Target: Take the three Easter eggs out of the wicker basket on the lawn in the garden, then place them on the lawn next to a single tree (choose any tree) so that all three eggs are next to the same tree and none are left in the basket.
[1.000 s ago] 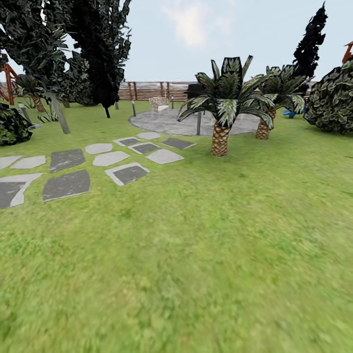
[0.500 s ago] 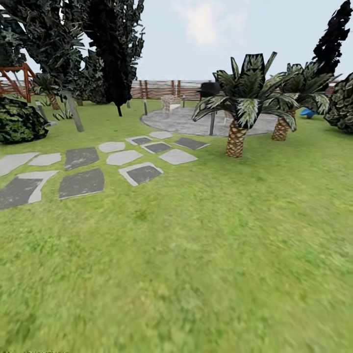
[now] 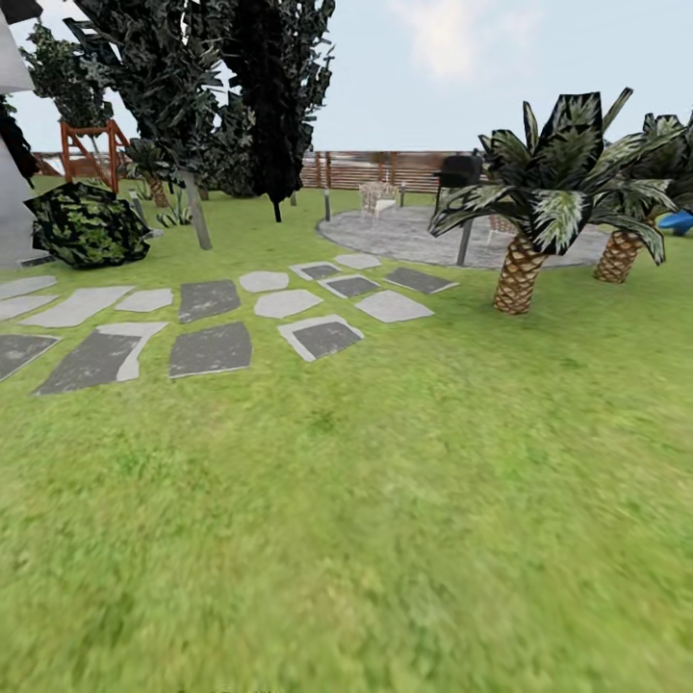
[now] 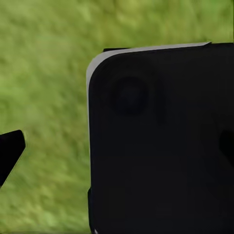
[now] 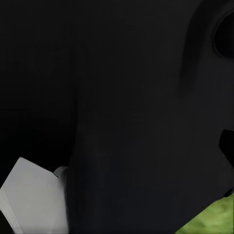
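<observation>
Lawn [image 3: 404, 500]: green grass with yellowish patches is being shown across the whole near and middle ground of the head view; blurred grass is also being seen in the left wrist view [image 4: 44, 73] and in one corner of the right wrist view.
Stepping stones [image 3: 212, 348]: a path of grey and pale flat slabs is being seen laid in the grass, running from the left edge toward the patio.
Patio [image 3: 423, 239]: a round grey paved area is being seen beyond the stones, with a pale woven seat [image 3: 377, 197] and a dark post-mounted object [image 3: 460, 173] standing on it.
Palms: a short palm [image 3: 525, 269] with patterned trunk is being seen at the patio's near edge; a second palm [image 3: 618, 252] is standing just behind it to the right.
Tree [image 3: 195, 207]: a pale, slightly tilted trunk under a dark blocky crown is being seen at left, near a dark-leaved bush [image 3: 87, 223].
Fence [image 3: 385, 166]: brown horizontal slats are being seen along the far edge.
Playset [image 3: 87, 144]: a red-brown frame is being seen at far left.
Left gripper: the wrist view is being blocked by a dark rounded housing; it cannot be told whether the fingers are parted or closed.
Right gripper: likewise blocked by dark housing; state cannot be told.
</observation>
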Robot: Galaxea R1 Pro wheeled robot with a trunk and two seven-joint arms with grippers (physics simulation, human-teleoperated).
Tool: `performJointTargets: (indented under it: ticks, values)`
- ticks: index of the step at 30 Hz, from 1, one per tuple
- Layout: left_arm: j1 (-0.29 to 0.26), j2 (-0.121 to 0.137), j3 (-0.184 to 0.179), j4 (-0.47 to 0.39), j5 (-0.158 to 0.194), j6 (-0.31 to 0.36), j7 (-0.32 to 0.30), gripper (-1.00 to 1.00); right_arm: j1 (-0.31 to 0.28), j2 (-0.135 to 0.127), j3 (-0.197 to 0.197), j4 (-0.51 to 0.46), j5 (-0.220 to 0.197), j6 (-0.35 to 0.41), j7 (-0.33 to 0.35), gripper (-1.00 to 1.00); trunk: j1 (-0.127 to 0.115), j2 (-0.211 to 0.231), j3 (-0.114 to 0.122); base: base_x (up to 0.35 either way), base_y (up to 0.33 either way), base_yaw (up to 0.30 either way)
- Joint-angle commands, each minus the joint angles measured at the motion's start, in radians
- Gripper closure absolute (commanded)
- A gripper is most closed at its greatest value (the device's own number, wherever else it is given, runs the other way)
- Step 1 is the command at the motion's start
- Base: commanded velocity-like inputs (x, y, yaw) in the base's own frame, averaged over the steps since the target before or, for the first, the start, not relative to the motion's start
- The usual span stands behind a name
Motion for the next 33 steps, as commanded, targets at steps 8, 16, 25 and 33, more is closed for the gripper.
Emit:
performJointTargets:
  ticks: [8, 16, 25, 33]
  values:
    - [0.0, 0.0, -0.001, 0.0, 0.0, -0.002, 0.0, -1.0, 0.0, -0.001, 0.006, -0.003, -0.005, -0.002, -0.001, -1.0, 0.0, 0.0, -0.009, 0.015, 0.316, 0.208]
    - [0.0, 0.0, -0.001, 0.0, -0.001, -0.002, 0.0, -1.0, 0.0, -0.002, 0.005, -0.005, -0.006, -0.002, -0.001, -1.0, 0.0, 0.0, -0.012, 0.018, 0.317, 0.062]
    - [0.0, 0.0, -0.001, 0.0, 0.0, -0.002, 0.0, -1.0, 0.0, -0.001, 0.005, -0.004, -0.006, -0.002, -0.001, -1.0, 0.0, 0.0, -0.012, 0.069, 0.317, 0.005]
    - [0.0, 0.0, -0.001, 0.0, 0.0, -0.002, 0.0, -1.0, 0.0, 0.0, 0.005, -0.003, -0.006, -0.002, -0.001, -1.0, 0.0, 0.0, -0.015, 0.076, 0.318, 0.053]
